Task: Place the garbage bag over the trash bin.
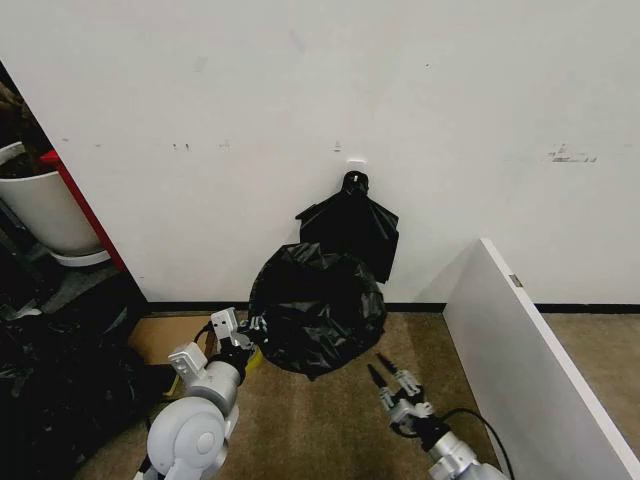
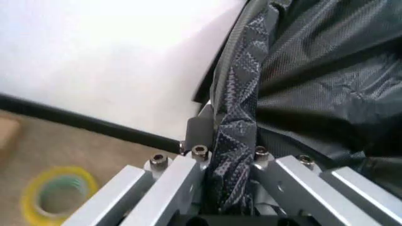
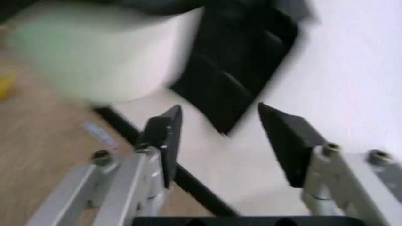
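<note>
Black, thin film — the bag point(image 1: 316, 310) looks light, soft and slippery, best held by a bunched edge. At its left edge the left gripper point(image 1: 243, 338) is clamped on a gathered fold. It drapes over the bin point(image 3: 94, 56) by the wall, mouth seemingly upward, long axis roughly upright. Right gripper point(image 1: 392, 381) hangs nearby — jaws apart, empty.

Silver-grey arms, screwed metal links, black fingers point(image 3: 285, 141).
</note>
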